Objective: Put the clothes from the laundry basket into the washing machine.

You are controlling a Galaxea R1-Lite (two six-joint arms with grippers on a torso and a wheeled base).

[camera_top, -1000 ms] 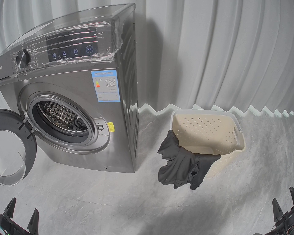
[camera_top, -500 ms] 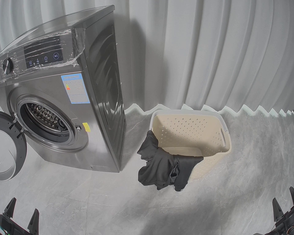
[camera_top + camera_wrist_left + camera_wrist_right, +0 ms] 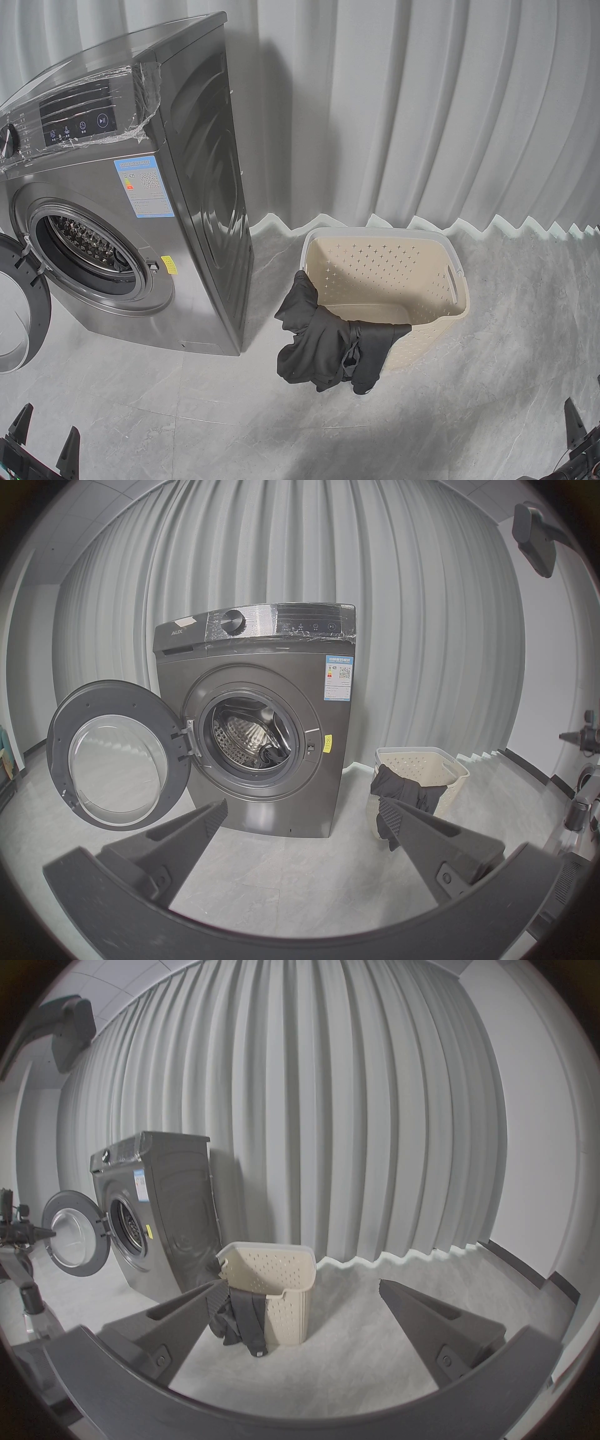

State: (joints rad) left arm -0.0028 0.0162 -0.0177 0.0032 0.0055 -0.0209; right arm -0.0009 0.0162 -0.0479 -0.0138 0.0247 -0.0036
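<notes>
The machine point(image 3: 125, 206) stands on the floor point(image 3: 250, 425) at the left, its back to the curtain point(image 3: 406, 112). Its door point(image 3: 19, 312) is swung fully open to the left, so the drum point(image 3: 87, 247) is exposed. A dark item point(image 3: 270, 752) lies inside the drum near its mouth.

The basket point(image 3: 437, 312) stands on the floor to the right of the machine, near it but apart. Its interior looks bare.

The garment point(image 3: 325, 347) is draped over the basket's near-left corner. A small part lies along the near rim. The bulk hangs outside, down the near wall, so its long axis runs roughly vertical.

The left gripper point(image 3: 49, 420) and right gripper point(image 3: 300, 1285) sit low at the near edge of the floor. Both are released and carry nothing.

Key relation: the garment lies ahead of and between the grippers, well apart from both. Neither arm is clearly nearer. The garment hangs on the basket's left side, which probably favours the left arm. No grasp is started. The next move calls for closing in on the basket's near-left corner.
</notes>
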